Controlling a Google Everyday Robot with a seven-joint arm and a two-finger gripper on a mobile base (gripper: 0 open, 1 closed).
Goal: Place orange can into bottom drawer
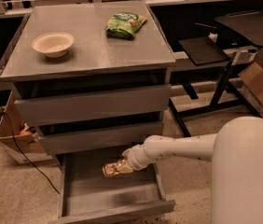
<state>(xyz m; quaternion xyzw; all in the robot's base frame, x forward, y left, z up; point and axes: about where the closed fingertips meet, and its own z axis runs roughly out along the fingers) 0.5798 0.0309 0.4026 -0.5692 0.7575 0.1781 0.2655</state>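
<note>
The orange can is golden-orange and shiny, lying sideways in my gripper over the open bottom drawer. My white arm reaches in from the right, and the gripper is shut on the can, holding it a little above the drawer floor near its back half. The bottom drawer is pulled out below the two upper grey drawers, which are closed.
A beige bowl and a green snack bag sit on the cabinet top. A cardboard box and a black cable are left of the cabinet. A black stand and another box are to the right.
</note>
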